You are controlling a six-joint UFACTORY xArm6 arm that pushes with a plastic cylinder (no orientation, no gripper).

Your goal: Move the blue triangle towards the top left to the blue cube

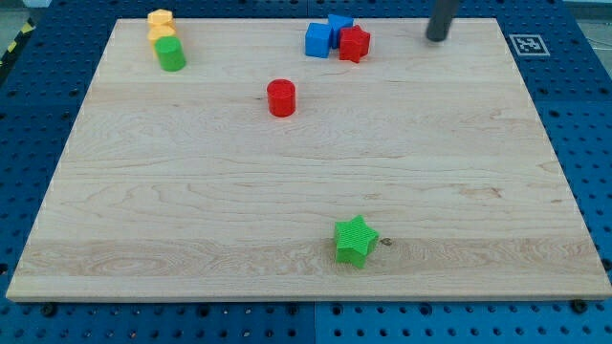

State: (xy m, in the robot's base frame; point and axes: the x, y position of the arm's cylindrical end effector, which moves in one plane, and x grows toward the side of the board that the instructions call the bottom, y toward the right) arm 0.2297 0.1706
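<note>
Rod tip [437,37] stands right of blue triangle [339,25].

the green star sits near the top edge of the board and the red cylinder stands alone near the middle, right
Not quite. The camera view shows the green star near the bottom edge of the board, not the top. The red cylinder does stand alone, though above the middle.

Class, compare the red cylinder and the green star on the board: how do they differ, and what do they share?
The red cylinder is round and red; the green star is pointed and green. The red cylinder sits toward the view's top, left of centre; the green star lies near the view's bottom edge. Both stand alone, touching no other block, on the wooden board, far from my tip.
</note>
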